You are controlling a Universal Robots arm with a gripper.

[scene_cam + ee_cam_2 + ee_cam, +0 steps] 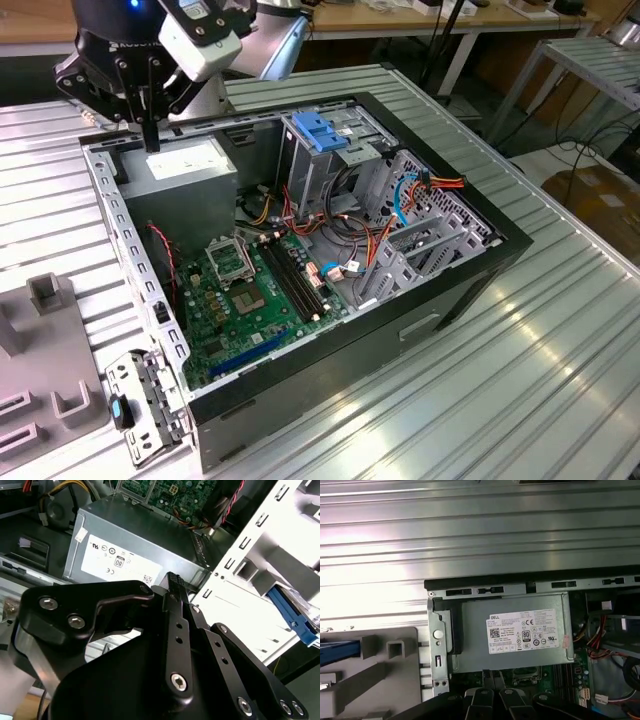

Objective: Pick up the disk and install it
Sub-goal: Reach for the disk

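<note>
The gripper (150,138) hangs with its fingers pressed together and nothing between them. It is at the rear corner of the open computer case (470,270), over the edge of the power supply (520,630). The disk (337,650) lies well apart from it, outside the case, in a grey fixture (395,650). Its blue rail shows in both wrist views.

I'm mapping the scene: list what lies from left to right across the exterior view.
Grey fixture block → grey power-supply box → blue latch on the drive cage → orange and red cables.
</note>
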